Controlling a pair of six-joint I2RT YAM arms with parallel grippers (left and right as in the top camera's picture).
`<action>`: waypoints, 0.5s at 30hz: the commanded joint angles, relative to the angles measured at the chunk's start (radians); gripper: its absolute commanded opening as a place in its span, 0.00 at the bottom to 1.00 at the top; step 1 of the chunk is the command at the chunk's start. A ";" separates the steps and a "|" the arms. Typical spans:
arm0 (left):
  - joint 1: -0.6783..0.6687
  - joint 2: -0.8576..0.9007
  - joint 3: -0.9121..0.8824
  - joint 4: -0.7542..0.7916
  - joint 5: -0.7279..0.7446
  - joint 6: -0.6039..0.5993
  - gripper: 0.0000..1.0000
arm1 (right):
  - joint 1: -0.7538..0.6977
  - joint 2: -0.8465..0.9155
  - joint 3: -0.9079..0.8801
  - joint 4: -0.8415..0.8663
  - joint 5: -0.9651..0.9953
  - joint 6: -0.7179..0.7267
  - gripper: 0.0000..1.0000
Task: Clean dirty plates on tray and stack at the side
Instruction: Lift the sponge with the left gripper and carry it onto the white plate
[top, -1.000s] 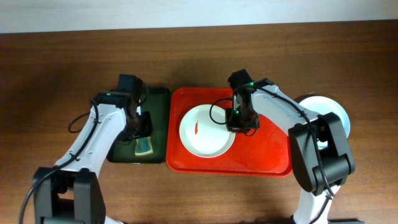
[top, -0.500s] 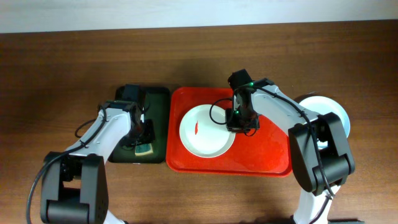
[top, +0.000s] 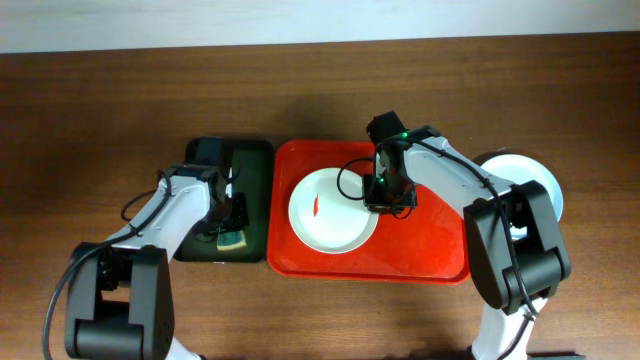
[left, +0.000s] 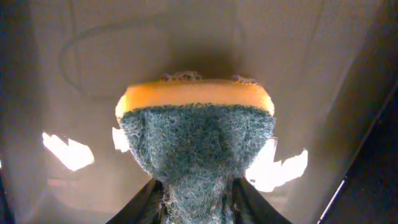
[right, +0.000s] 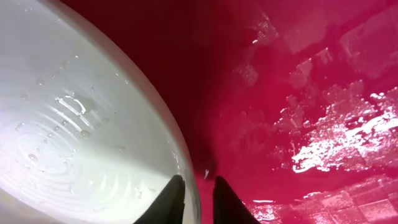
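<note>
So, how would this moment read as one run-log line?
left gripper: shut on sponge, in green tray | right gripper: astride white plate rim, red tray | smear: not yet wiped

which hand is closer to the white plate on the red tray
Right. The right hand straddles the right rim of the white plate on the red tray; the left hand is at the sponge in the green tray.
</note>
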 joint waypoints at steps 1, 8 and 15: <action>0.006 0.016 -0.014 0.011 0.007 0.042 0.22 | -0.001 -0.018 -0.005 0.003 0.005 0.008 0.36; 0.006 0.016 -0.039 0.032 0.004 0.042 0.22 | -0.001 -0.018 -0.005 0.006 0.005 0.008 0.44; 0.006 0.016 -0.078 0.075 0.003 0.042 0.16 | -0.001 -0.018 -0.005 0.006 0.005 0.008 0.44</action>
